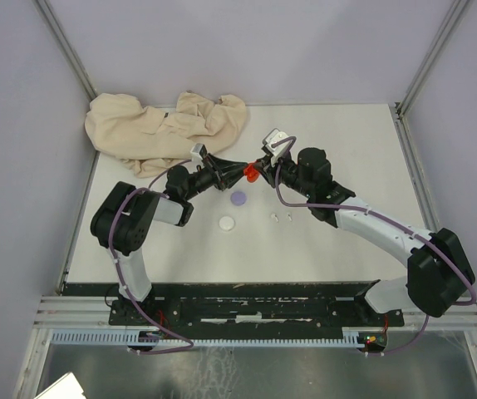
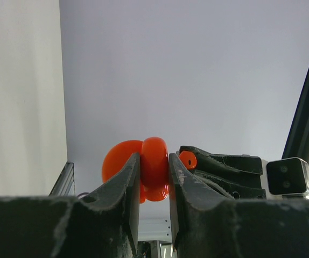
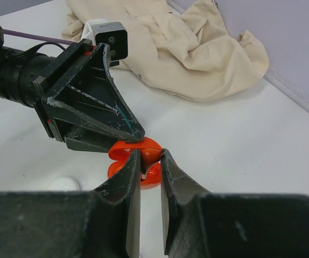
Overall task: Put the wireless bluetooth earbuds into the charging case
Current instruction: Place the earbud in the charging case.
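The red charging case point(image 1: 252, 173) hangs open above the table, and my left gripper point(image 1: 238, 169) is shut on one half of it. In the left wrist view that half point(image 2: 154, 177) is pinched between the jaws of the left gripper point(image 2: 154, 157), with the other half point(image 2: 119, 160) swung out to the left. My right gripper point(image 1: 264, 169) faces it, shut on a red earbud point(image 3: 153, 153). The right gripper point(image 3: 150, 161) holds the earbud right at the open case point(image 3: 123, 150). Two white earbuds point(image 1: 282, 217) lie on the table.
A beige cloth point(image 1: 168, 129) is bunched at the back left of the white table point(image 1: 346, 150). A pale purple disc point(image 1: 239, 198) and a white disc point(image 1: 227, 223) lie below the grippers. Walls close in the left, back and right sides.
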You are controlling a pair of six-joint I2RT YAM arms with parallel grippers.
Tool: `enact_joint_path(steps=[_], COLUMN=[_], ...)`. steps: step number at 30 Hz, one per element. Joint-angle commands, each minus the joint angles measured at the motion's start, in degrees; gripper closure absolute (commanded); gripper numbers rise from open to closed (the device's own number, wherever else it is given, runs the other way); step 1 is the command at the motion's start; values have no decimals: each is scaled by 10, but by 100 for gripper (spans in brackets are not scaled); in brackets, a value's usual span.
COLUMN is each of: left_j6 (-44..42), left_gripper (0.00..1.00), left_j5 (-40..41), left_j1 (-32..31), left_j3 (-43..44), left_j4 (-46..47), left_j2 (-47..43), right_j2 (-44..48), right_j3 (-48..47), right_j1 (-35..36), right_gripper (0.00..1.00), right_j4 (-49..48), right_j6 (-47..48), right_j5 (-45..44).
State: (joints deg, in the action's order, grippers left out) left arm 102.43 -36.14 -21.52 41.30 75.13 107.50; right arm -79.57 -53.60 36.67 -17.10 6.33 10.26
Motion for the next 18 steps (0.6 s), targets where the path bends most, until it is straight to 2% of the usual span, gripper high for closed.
enact_joint_path(steps=[1, 18], left_j6=[16, 20], left_gripper=[97, 97], left_j5=[-11, -11], left_j1=[-3, -4], left_j3=[10, 21], left_j4=[26, 27], left_j2=[-9, -15], right_j2=[-1, -14], right_j3=[-6, -2], right_j1=[3, 3], right_gripper=[99, 99], right_j4=[-26, -21], right_j6=[11, 7], right_j5=[-9, -7])
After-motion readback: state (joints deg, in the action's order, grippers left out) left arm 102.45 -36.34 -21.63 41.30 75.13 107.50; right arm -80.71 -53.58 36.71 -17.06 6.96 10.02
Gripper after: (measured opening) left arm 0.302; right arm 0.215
